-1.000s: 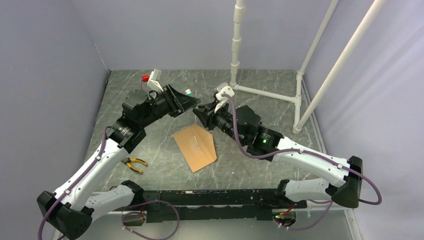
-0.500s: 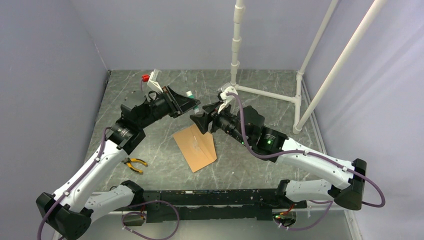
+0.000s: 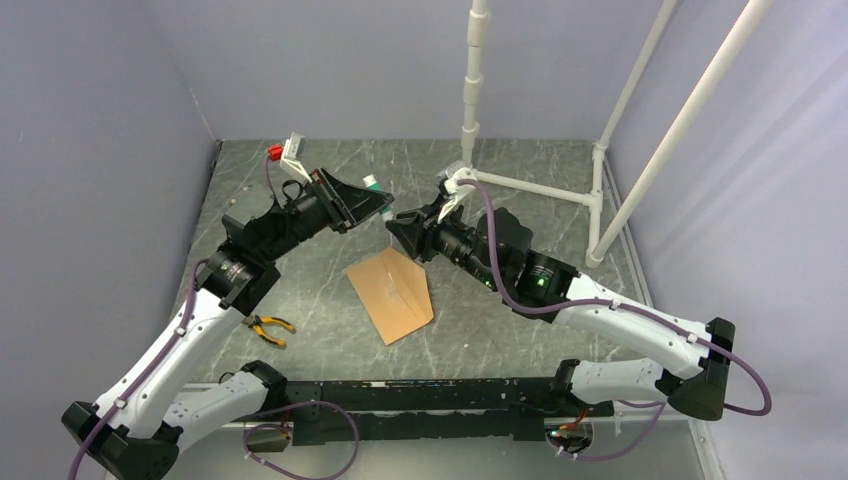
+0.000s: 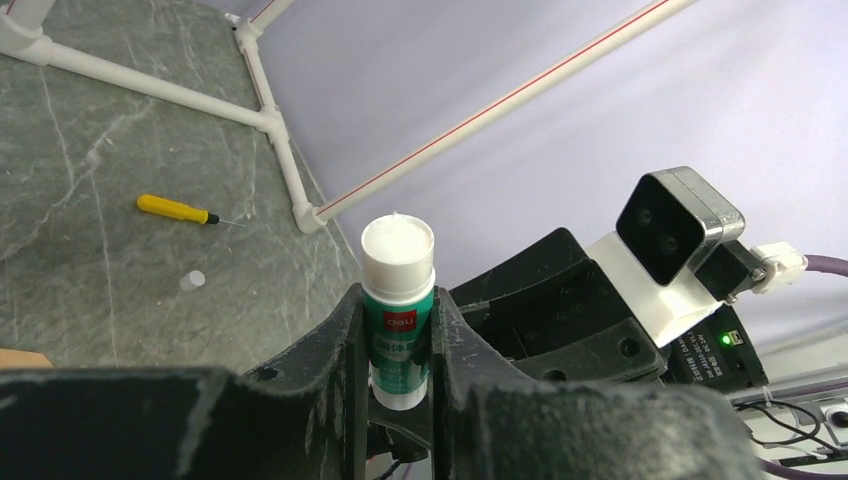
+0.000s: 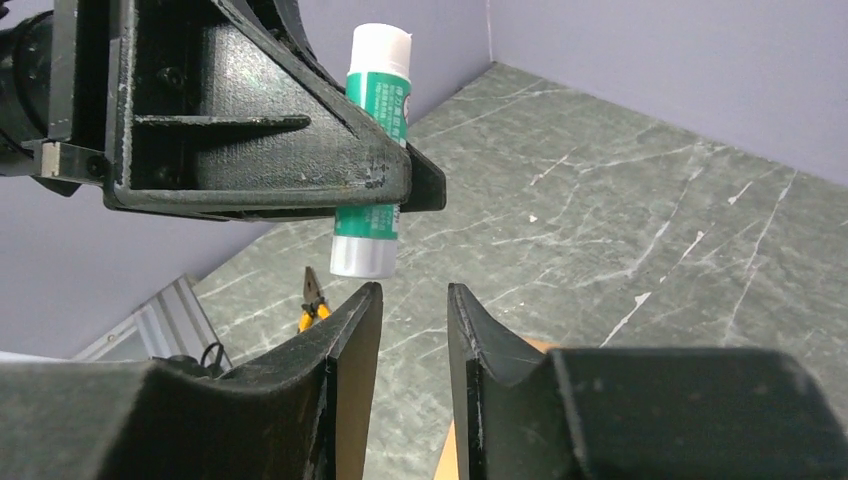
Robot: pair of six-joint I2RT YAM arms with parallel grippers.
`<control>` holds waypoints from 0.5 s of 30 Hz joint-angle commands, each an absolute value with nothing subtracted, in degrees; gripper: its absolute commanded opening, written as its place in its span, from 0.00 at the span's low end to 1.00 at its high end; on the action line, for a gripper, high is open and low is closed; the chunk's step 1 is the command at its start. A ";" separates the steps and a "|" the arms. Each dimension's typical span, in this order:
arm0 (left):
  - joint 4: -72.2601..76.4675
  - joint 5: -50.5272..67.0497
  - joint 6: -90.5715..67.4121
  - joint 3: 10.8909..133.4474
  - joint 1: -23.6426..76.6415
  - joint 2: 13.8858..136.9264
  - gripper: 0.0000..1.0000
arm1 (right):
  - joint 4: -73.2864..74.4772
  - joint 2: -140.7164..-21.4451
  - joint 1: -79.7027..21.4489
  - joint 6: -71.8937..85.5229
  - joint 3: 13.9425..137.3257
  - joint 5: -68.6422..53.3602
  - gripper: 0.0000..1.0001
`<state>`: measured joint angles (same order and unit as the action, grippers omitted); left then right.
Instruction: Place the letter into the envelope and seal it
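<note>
The brown envelope (image 3: 390, 293) lies flat on the table between the arms, flap side up; a corner of it shows in the right wrist view (image 5: 447, 452). The letter is not in view as a separate sheet. My left gripper (image 3: 384, 207) is raised above the table and shut on a green glue stick (image 4: 398, 300) with white ends, also seen in the right wrist view (image 5: 375, 150). My right gripper (image 3: 398, 227) is open and empty, its fingertips (image 5: 368, 300) just below the stick's lower end, not touching it.
Yellow-handled pliers (image 3: 270, 326) lie at the left front. A white pipe frame (image 3: 530, 187) stands at the back right. A yellow screwdriver (image 4: 178, 209) and a small white cap (image 4: 191, 281) lie near it. Walls close in the left, back and right.
My left arm has risen a little with the glue stick. My right gripper has opened a little and now sits just under the stick.
</note>
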<state>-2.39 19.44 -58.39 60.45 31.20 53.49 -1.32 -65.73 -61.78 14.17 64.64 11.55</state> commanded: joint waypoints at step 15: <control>1.57 21.89 -58.62 61.48 31.38 53.80 0.02 | -7.11 -64.31 -61.52 16.44 67.08 9.14 0.47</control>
<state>-1.32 20.27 -58.37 60.45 31.20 54.22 -3.53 -64.86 -61.69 14.85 64.64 8.45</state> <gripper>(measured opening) 0.231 0.507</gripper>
